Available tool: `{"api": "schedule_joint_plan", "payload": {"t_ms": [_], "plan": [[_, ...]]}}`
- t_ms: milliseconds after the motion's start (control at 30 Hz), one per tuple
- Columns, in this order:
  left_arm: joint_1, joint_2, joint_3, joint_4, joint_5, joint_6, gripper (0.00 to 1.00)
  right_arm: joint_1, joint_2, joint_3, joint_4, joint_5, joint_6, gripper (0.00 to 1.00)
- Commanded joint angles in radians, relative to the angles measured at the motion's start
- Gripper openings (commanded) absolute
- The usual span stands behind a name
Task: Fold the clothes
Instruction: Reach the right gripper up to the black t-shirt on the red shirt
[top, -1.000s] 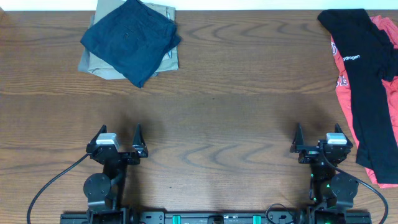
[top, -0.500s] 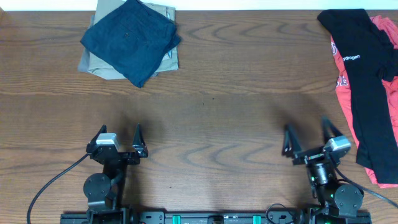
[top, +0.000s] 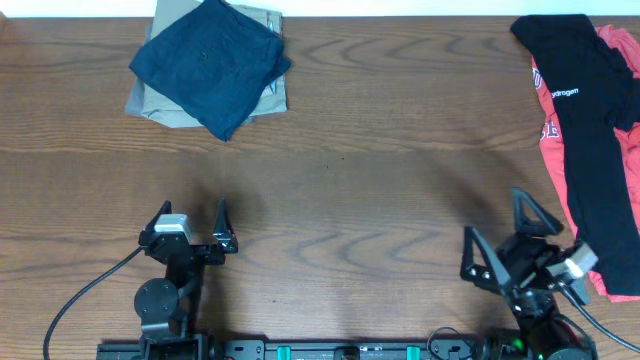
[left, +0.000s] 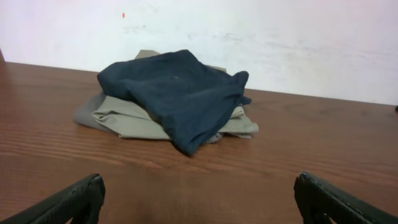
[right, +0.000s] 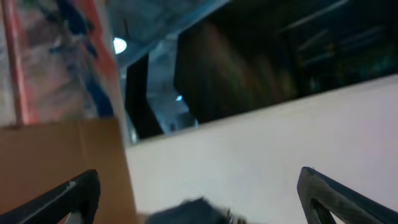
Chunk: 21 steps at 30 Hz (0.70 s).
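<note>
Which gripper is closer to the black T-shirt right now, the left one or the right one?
Right. The right gripper is high above the table, to the left of the lower end of the black T-shirt, not touching it. The left gripper is far off to the other side, facing the folded navy garment.

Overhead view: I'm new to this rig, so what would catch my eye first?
A soft black T-shirt with white lettering sprawls over a red garment at the far right. At far left, a folded navy garment sits on a khaki one. The right tool tilts, open.
</note>
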Motion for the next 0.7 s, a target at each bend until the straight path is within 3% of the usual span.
{"api": "schedule_joint_plan", "payload": {"t_ms": [0, 233, 467, 667], "plan": [[-0.003, -0.007, -0.017, -0.032, 0.007, 0.017, 0.98, -0.006, 0.009, 0.054, -0.02, 0.121, -0.063, 0.99], [-0.003, -0.007, -0.017, -0.032, 0.007, 0.017, 0.98, -0.006, 0.253, 0.288, -0.247, 0.202, -0.369, 0.99], [-0.003, -0.007, -0.017, -0.032, 0.007, 0.017, 0.98, -0.007, 0.715, 0.622, -0.434, 0.349, -0.537, 0.99], [-0.003, -0.007, -0.017, -0.032, 0.007, 0.017, 0.98, -0.009, 1.145, 1.049, -0.782, 0.569, -0.684, 0.99]]}}
